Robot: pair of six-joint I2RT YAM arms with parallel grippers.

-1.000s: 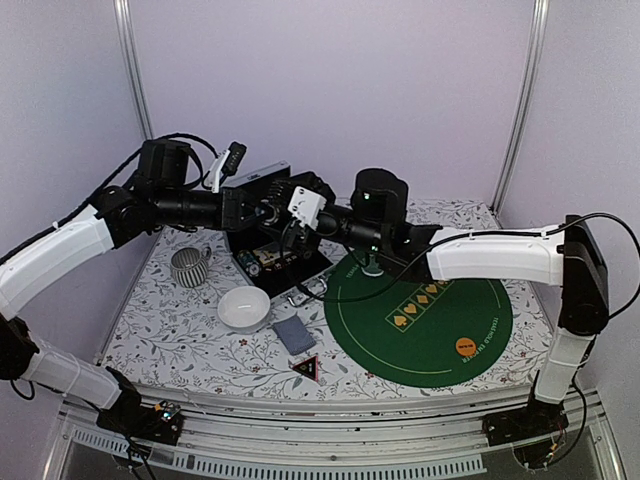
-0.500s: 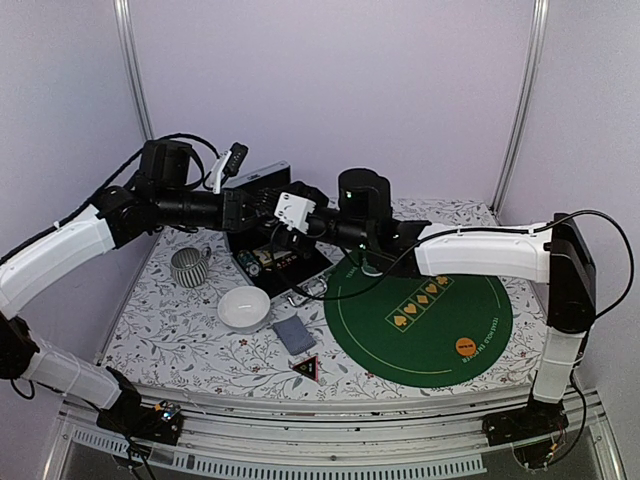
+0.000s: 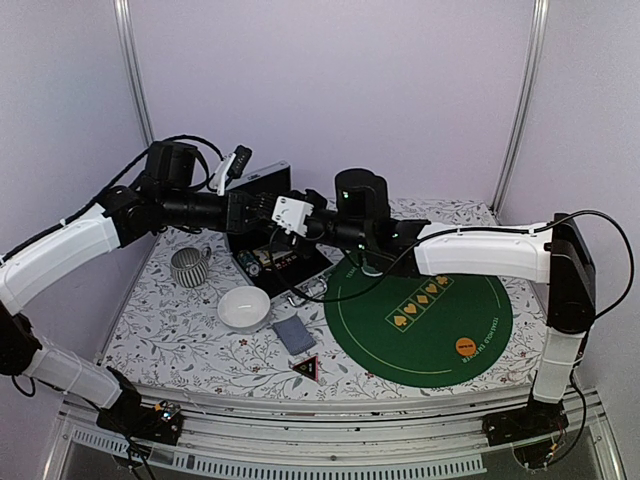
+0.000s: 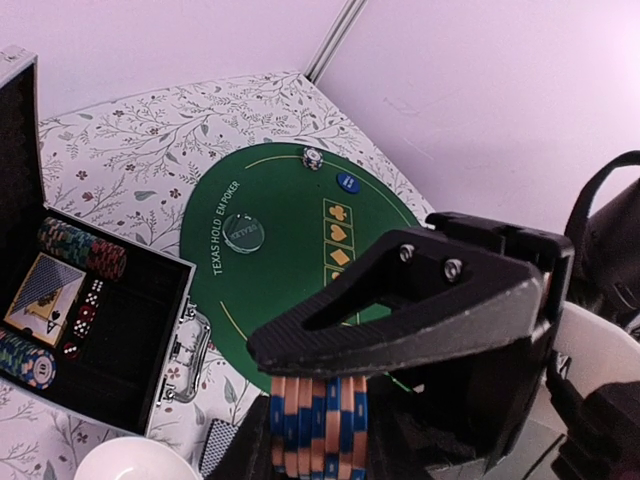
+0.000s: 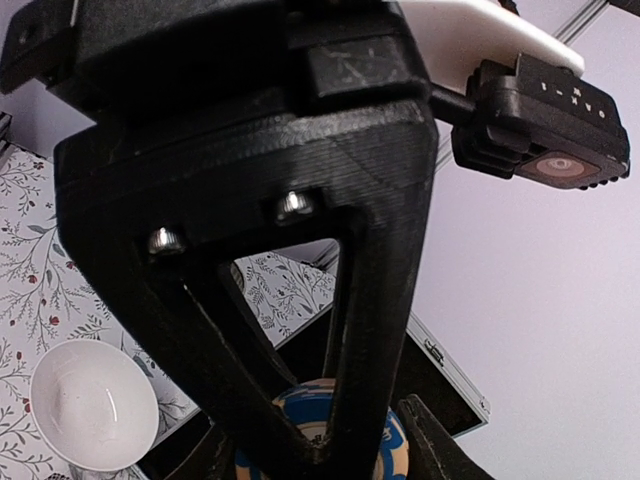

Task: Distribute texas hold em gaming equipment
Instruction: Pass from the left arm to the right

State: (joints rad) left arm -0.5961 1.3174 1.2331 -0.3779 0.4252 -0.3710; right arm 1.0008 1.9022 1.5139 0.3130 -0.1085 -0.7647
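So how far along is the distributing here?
Done: an orange disc, blue disc and one chip lie on the green mat. In hand: the left gripper holds a chip stack, with the right gripper at it. Left: chips and cards sit in the open case.

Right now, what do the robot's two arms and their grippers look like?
The left arm and right arm have white shell links between black joints, with thin black cables looping alongside. The left gripper and right gripper have matte black, triangular open-frame fingers, each with two silver screws.
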